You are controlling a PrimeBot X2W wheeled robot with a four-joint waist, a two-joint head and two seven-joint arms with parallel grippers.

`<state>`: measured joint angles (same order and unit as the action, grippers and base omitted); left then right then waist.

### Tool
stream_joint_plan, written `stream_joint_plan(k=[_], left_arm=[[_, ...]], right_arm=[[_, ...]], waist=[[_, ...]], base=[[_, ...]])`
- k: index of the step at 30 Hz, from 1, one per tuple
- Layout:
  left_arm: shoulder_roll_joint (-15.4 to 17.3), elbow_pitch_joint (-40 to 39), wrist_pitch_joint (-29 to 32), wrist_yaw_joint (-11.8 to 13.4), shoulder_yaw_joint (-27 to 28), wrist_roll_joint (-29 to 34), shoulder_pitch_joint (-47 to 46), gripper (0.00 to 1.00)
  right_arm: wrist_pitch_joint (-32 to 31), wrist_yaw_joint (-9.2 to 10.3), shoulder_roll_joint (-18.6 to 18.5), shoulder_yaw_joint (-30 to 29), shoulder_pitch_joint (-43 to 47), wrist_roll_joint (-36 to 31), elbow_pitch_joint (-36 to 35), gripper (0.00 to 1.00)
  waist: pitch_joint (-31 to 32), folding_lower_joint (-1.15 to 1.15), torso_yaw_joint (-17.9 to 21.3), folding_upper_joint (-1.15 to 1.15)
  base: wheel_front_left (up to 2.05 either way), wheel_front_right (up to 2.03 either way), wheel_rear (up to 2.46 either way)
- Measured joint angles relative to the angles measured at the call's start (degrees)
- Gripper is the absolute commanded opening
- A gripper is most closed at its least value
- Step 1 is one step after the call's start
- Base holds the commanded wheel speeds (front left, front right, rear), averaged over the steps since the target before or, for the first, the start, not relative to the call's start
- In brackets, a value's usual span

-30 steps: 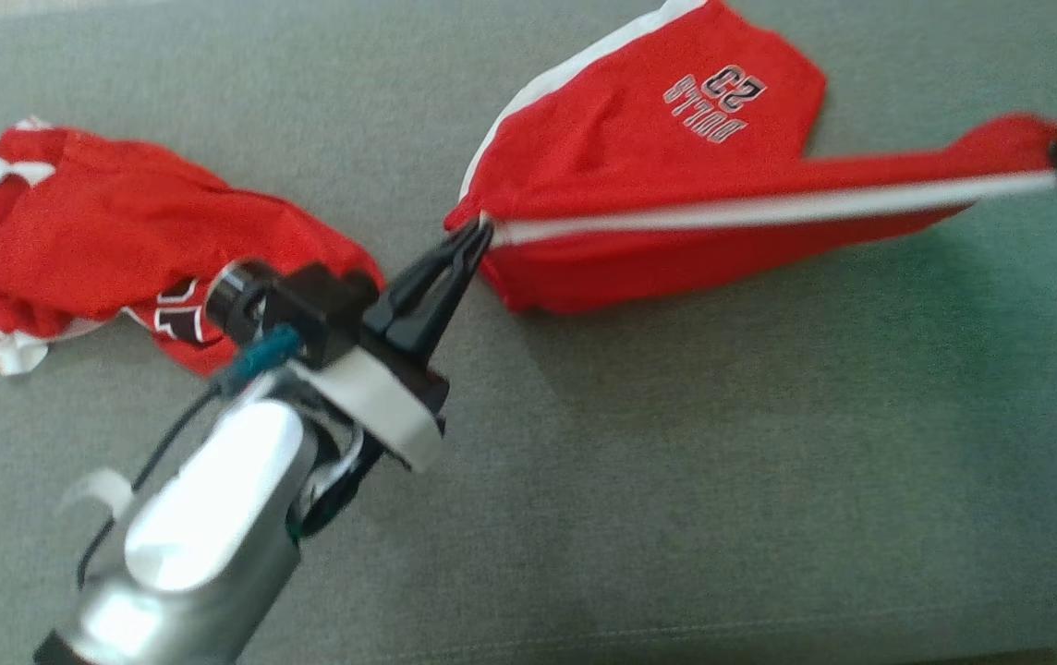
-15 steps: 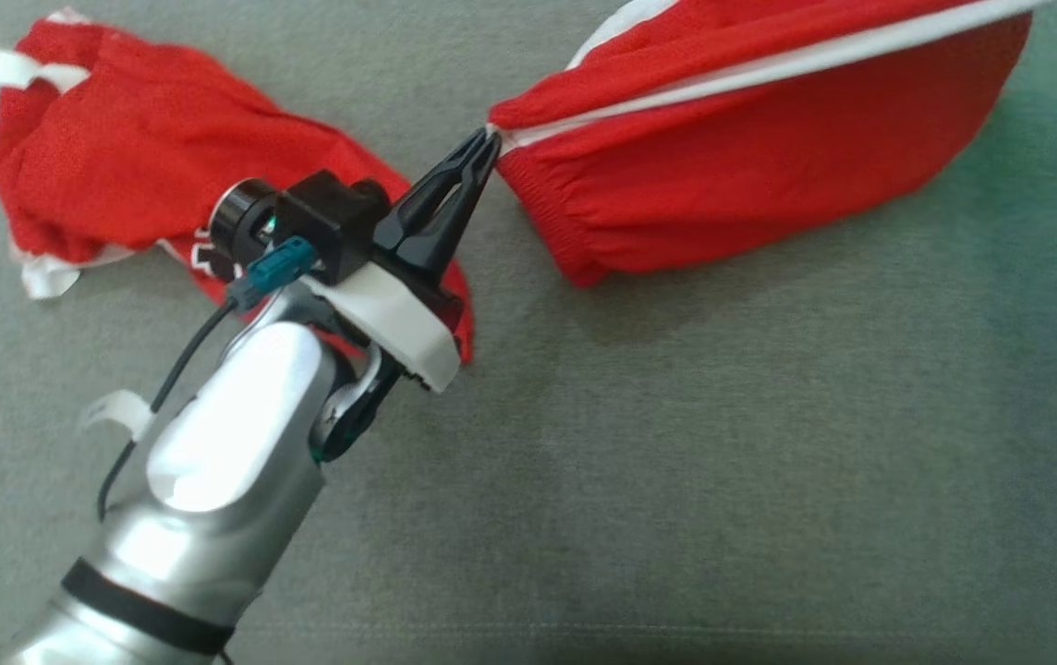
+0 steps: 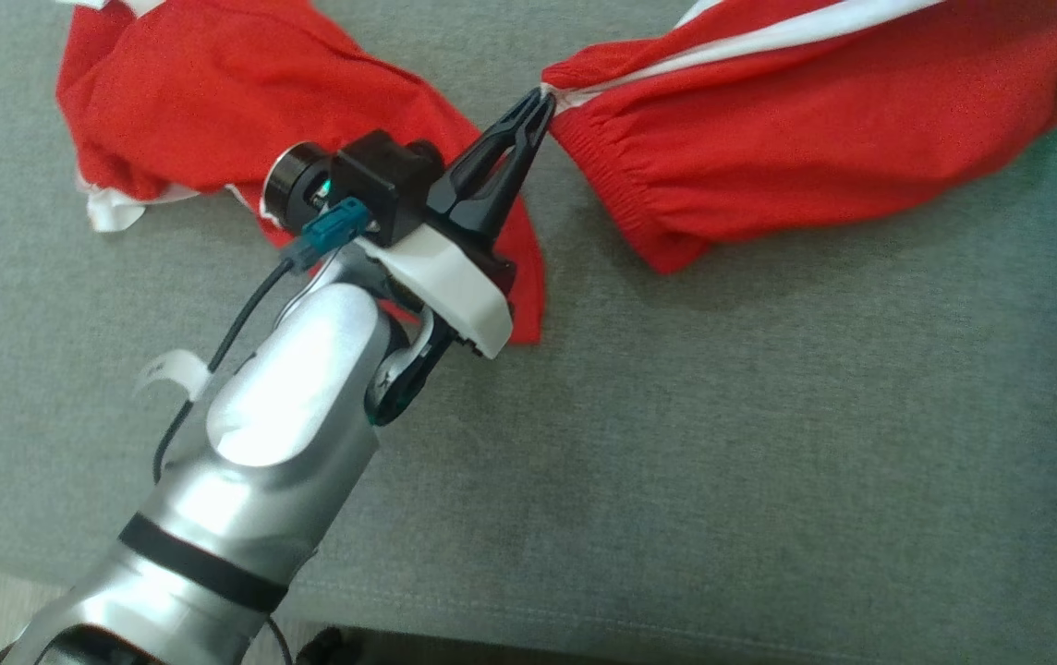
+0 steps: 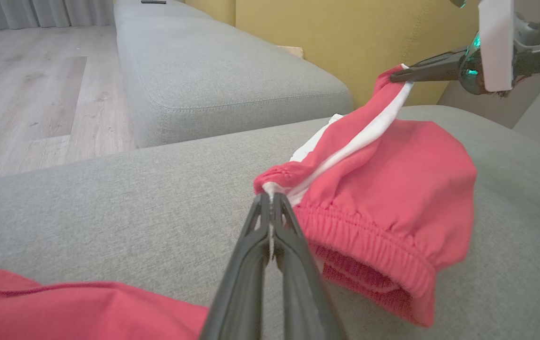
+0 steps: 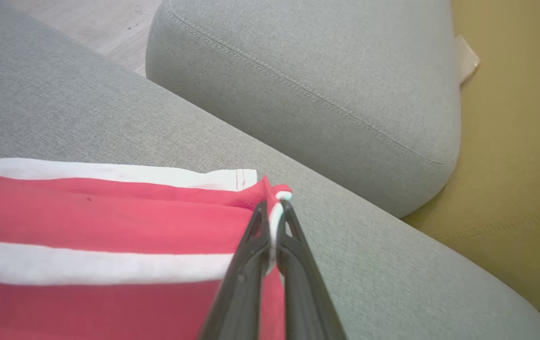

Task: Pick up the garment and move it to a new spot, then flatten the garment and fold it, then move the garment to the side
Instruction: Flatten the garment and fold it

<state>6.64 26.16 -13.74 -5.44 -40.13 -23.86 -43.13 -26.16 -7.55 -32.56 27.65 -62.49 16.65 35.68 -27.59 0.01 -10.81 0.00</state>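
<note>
Nearest, the silver left arm [image 3: 279, 443] rises from the lower left of the head view over the grey sofa seat [image 3: 722, 462]. The left jaws are pressed fully together on the garment [image 3: 815, 157] (red shorts with a white side stripe), pinching the gathered elastic waistband just where the stripe meets it.

Beside that wrist, and partly under it, a second red garment [image 3: 214, 102] lies crumpled on the seat, apart from the held one.

From the left grip the garment stretches up and away toward the right side of the seat. Its stripe is drawn taut along the top and its red body sags below; whether the lowest fold touches the seat I cannot tell.

At the far end the right jaws are shut tight on the garment's red-and-white corner — the left wrist view shows them gripping it at upper right.

Beyond stand another grey cushion [image 4: 213, 71], a yellow upholstered back [image 4: 345, 42] and a wooden floor [image 4: 24, 94].
</note>
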Motion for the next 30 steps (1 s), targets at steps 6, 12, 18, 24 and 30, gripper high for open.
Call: stream_joint_plan(k=[6,12,18,24,30], left_arm=[[-1.31,2.08,-0.54,-0.35,-0.42,0.1,-1.22,0.0],[-1.55,3.72,-0.56,-0.48,-0.11,0.68,-1.85,1.0],[-1.3,3.48,-0.57,-0.03,1.8,1.98,-1.4,1.0],[0.54,2.79,-0.57,0.58,4.59,2.18,2.23,1.0],[1.64,0.93,-0.57,1.51,7.95,2.18,5.47,1.0]], right_arm=[[2.32,0.0,0.23,1.83,-2.89,0.01,4.6,0.0],[5.65,0.01,1.98,2.27,-4.16,1.52,8.93,1.0],[9.8,0.0,2.19,2.71,-4.03,3.85,12.14,1.0],[15.75,0.0,3.57,0.74,-2.09,8.89,12.47,1.0],[21.8,0.01,4.7,-1.64,2.94,12.7,10.49,1.0]], waist=[[-1.27,0.0,-1.48,0.0],[-1.27,0.0,-1.19,0.0],[0.86,-0.01,0.49,0.0],[4.5,-0.01,2.97,0.0],[8.55,-0.01,5.83,0.0]], base=[[0.0,0.0,0.0],[0.0,0.0,0.0],[0.0,0.0,0.0],[0.0,0.0,0.0],[0.0,0.0,0.0]])
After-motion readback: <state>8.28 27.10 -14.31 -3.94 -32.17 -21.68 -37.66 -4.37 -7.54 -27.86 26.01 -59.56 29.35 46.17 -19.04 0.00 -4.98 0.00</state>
